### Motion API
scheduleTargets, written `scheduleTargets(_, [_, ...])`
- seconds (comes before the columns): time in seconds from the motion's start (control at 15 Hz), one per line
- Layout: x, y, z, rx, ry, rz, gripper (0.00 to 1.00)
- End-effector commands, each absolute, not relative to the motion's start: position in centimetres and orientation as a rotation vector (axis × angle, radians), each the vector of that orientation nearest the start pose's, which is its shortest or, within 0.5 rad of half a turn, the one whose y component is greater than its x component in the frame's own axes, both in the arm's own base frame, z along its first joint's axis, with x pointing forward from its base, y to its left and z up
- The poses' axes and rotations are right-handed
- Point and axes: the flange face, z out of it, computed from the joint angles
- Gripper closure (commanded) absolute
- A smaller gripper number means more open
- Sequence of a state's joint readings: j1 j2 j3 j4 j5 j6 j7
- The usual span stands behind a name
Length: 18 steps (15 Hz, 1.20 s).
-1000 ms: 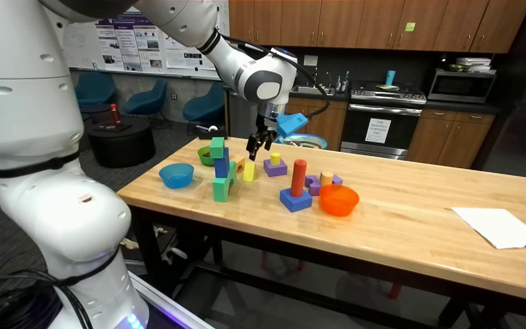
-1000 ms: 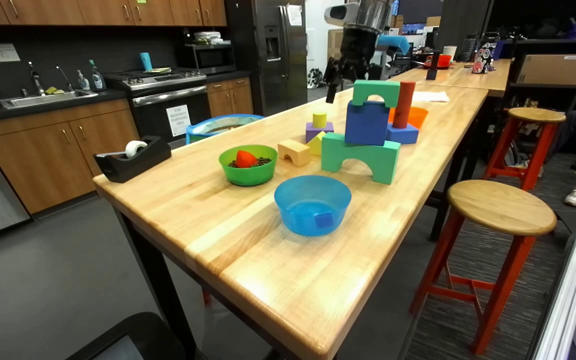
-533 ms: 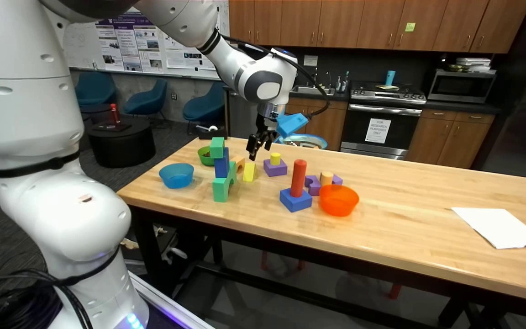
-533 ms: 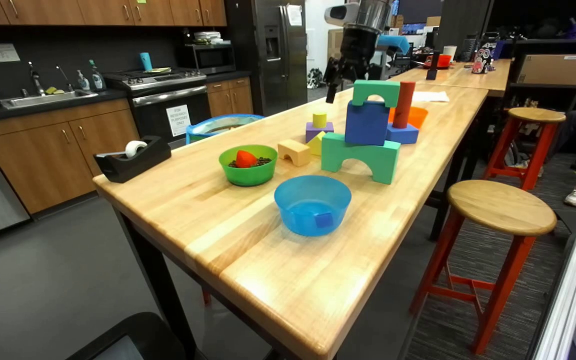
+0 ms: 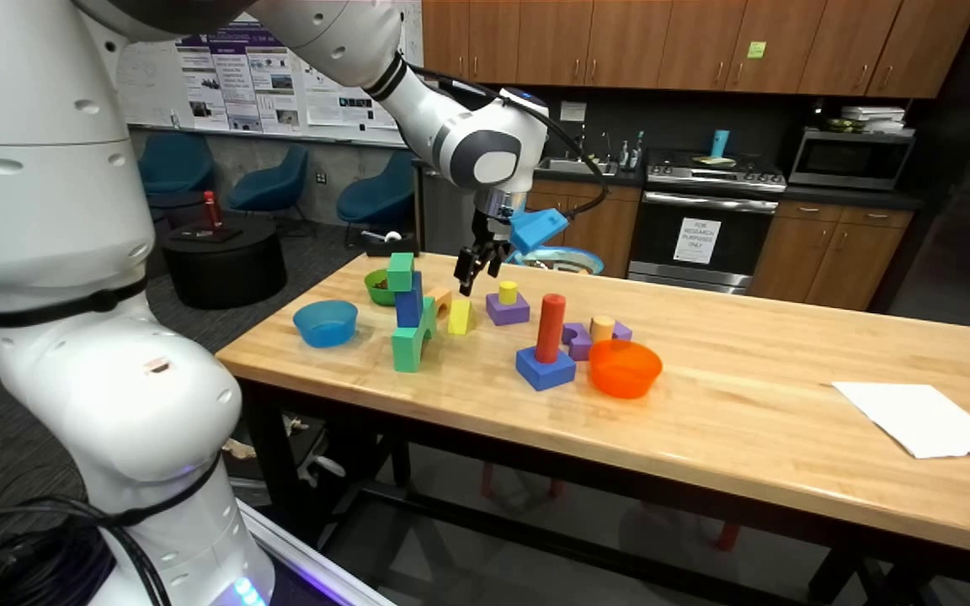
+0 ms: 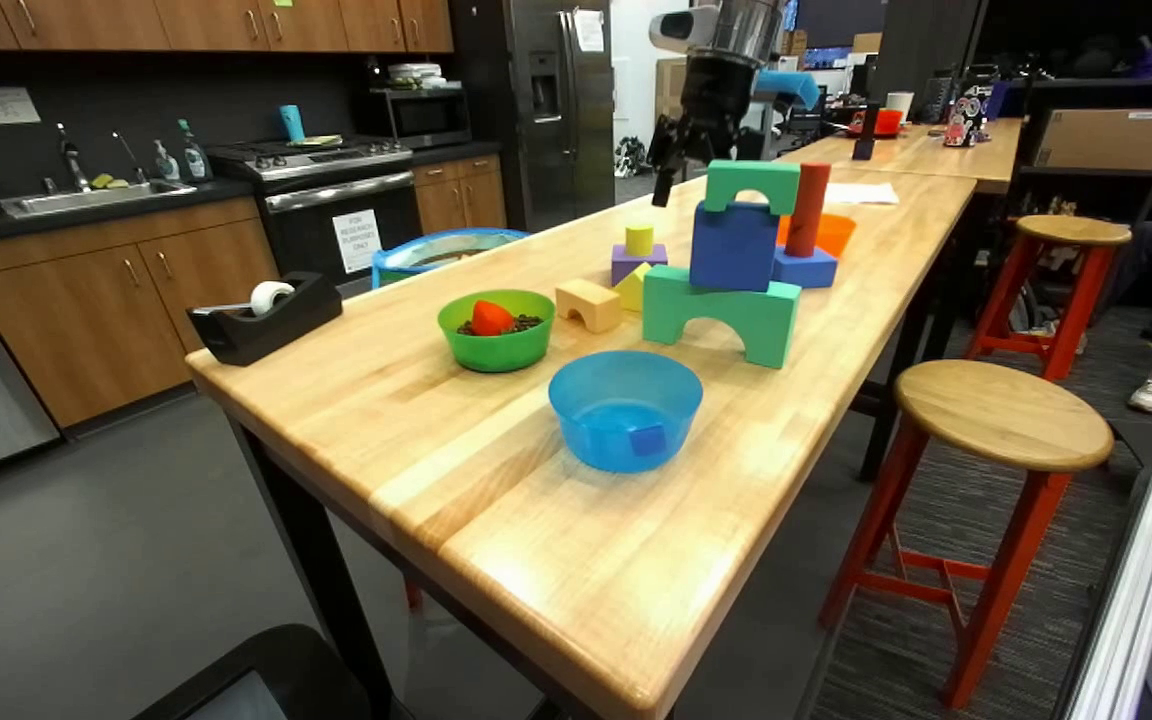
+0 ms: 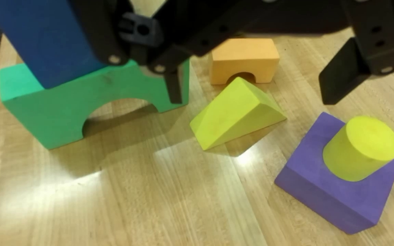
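My gripper [image 7: 251,89] hangs above the table with its jaws wide apart and nothing between them. In the wrist view a yellow triangular block [image 7: 234,114] lies below the gap, with an orange arch [image 7: 245,56] just behind it. To one side, a yellow cylinder [image 7: 364,147] stands on a purple square block [image 7: 330,191]. On the opposite side, a large green arch [image 6: 671,300] bears an upright blue block [image 6: 733,245], topped by a small green arch [image 6: 751,183]. In both exterior views the gripper [image 5: 478,271] is up in the air, touching no block.
A blue bowl [image 6: 626,410] and a green bowl [image 6: 496,345] with a red piece and dark bits stand near one table end. A red cylinder [image 5: 550,328] rises from a blue block [image 5: 546,370] beside an orange bowl [image 5: 625,370]. A tape dispenser [image 6: 266,320] sits at the corner.
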State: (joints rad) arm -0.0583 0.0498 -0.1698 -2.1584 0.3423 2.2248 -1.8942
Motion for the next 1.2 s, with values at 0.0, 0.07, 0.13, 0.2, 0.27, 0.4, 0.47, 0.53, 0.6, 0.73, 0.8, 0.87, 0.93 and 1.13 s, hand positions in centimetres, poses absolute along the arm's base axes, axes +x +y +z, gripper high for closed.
scheduleTargets(0.0, [53.3, -11.9, 37.5, -2.226, -2.006, -0.37, 0.0])
scheduleTargets(0.07, [53.2, -12.0, 37.3, -2.225, -2.008, -0.361, 0.0])
scheduleTargets(0.13, [53.2, -12.0, 37.1, -2.212, -2.023, -0.352, 0.0])
scheduleTargets(0.2, [53.2, -12.1, 36.9, -2.208, -2.026, -0.343, 0.0])
scheduleTargets(0.27, [53.2, -12.2, 36.7, -2.201, -2.034, -0.341, 0.0])
scheduleTargets(0.4, [53.3, -12.4, 36.3, -2.19, -2.045, -0.33, 0.0])
scheduleTargets(0.47, [53.3, -12.6, 36.2, -2.184, -2.051, -0.327, 0.0])
scheduleTargets(0.53, [53.3, -12.6, 36.1, -2.181, -2.053, -0.325, 0.0])
scheduleTargets(0.6, [53.2, -12.8, 36.0, -2.18, -2.057, -0.325, 0.0])
scheduleTargets(0.73, [53.2, -12.9, 36.0, -2.176, -2.067, -0.331, 0.0])
scheduleTargets(0.8, [53.2, -12.9, 36.0, -2.173, -2.072, -0.337, 0.0])
scheduleTargets(0.87, [53.2, -12.9, 36.1, -2.166, -2.083, -0.338, 0.0])
scheduleTargets(0.93, [53.2, -12.7, 36.2, -2.151, -2.1, -0.341, 0.0])
scheduleTargets(1.13, [53.5, -11.4, 36.4, -2.095, -2.159, -0.339, 0.0])
